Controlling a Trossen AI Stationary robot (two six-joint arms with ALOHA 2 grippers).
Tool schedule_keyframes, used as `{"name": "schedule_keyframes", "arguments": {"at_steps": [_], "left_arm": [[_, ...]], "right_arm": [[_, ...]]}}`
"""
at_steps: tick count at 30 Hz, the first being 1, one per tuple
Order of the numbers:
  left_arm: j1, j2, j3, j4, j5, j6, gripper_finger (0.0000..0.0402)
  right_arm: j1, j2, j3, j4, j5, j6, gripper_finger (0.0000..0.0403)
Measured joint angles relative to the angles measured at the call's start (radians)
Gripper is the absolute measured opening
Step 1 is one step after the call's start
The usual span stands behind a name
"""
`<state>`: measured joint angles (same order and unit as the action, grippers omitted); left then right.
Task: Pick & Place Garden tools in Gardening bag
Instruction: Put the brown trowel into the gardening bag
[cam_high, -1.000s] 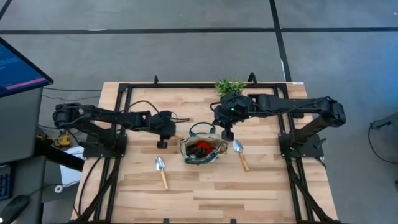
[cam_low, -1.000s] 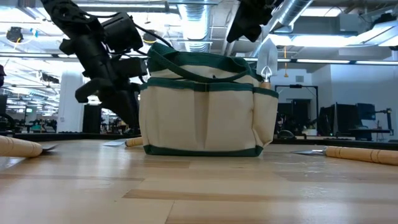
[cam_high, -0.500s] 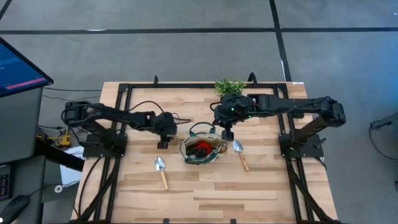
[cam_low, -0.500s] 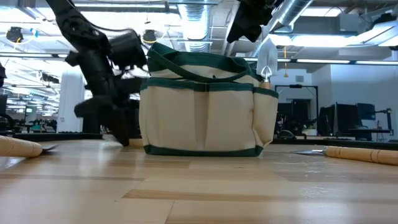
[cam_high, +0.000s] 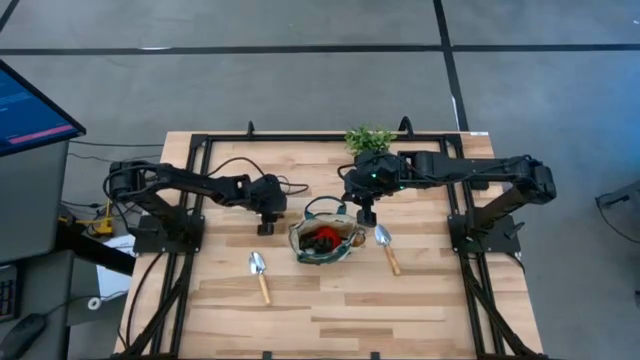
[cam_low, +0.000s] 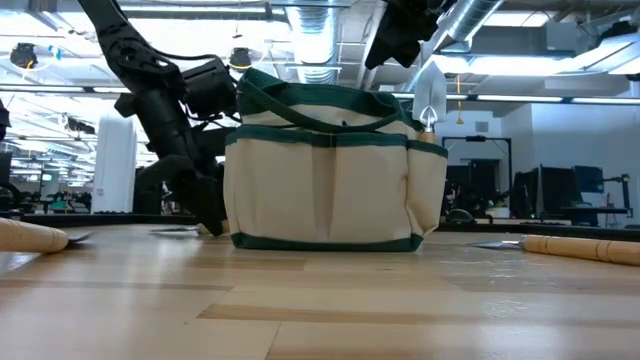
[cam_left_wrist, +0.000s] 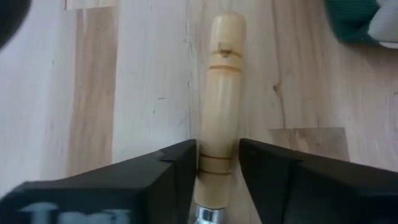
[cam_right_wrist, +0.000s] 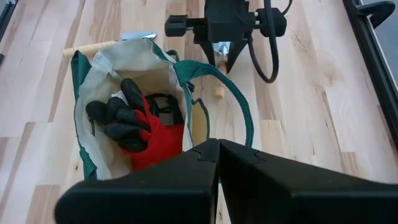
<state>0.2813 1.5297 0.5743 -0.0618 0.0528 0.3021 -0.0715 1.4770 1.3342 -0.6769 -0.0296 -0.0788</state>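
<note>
From above, the gardening bag (cam_high: 327, 241) stands open mid-table on the wooden table (cam_high: 330, 310), a red-and-black item (cam_high: 322, 237) showing inside. The left gripper (cam_high: 264, 228) hangs low just to the bag's left; the right gripper (cam_high: 365, 215) sits at the bag's far right rim. One trowel (cam_high: 259, 274) lies near the bag on the left, another trowel (cam_high: 385, 246) just beside it on the right. A plant sprig (cam_high: 369, 136) rests at the table's far edge.

At table height, the bag (cam_low: 328, 170) stands upright, a silver trowel blade (cam_low: 430, 95) poking up from its right side pocket. The left gripper (cam_low: 205, 205) reaches down to the tabletop beside the bag.

The left wrist camera shows the left gripper (cam_left_wrist: 217, 163) with its fingers (cam_left_wrist: 177, 168) on either side of a wooden trowel handle (cam_left_wrist: 220, 106) lying flat, touching it or very nearly so.

The right wrist camera shows the right gripper (cam_right_wrist: 219, 155) with fingers pressed together, empty, above the open bag (cam_right_wrist: 109, 68).
</note>
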Motion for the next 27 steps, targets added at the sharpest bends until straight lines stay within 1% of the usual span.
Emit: {"name": "schedule_keyframes", "arguments": {"at_steps": [4, 7, 13, 17, 22, 25, 27], "left_arm": [[0.000, -0.001, 0.000, -0.004, 0.005, -0.004, 0.0070], [0.000, -0.002, -0.002, -0.003, 0.005, -0.019, 0.0053], [0.000, -0.004, -0.028, 0.009, 0.005, -0.030, 0.0063], [0.000, -0.016, -0.029, 0.004, -0.008, -0.042, 0.0056], [0.000, -0.092, -0.038, -0.059, -0.085, -0.048, 0.0048], [0.000, -0.173, -0.034, -0.103, -0.171, -0.047, 0.0048], [0.000, -0.224, -0.035, -0.179, -0.218, -0.048, 0.0047]], "right_arm": [[0.000, 0.000, 0.000, 0.000, 0.000, 0.000, 0.0000], [0.000, 0.000, 0.000, 0.000, 0.000, -0.001, 0.0000], [0.000, 0.000, 0.000, -0.005, 0.000, -0.002, 0.0000], [0.000, 0.000, 0.000, -0.015, 0.000, -0.002, 0.0000], [0.000, 0.000, 0.000, -0.031, 0.000, -0.002, 0.0000], [0.000, 0.000, 0.000, -0.036, 0.000, -0.008, 0.0000], [0.000, 0.000, 0.000, -0.035, 0.000, -0.009, 0.0000]]}}
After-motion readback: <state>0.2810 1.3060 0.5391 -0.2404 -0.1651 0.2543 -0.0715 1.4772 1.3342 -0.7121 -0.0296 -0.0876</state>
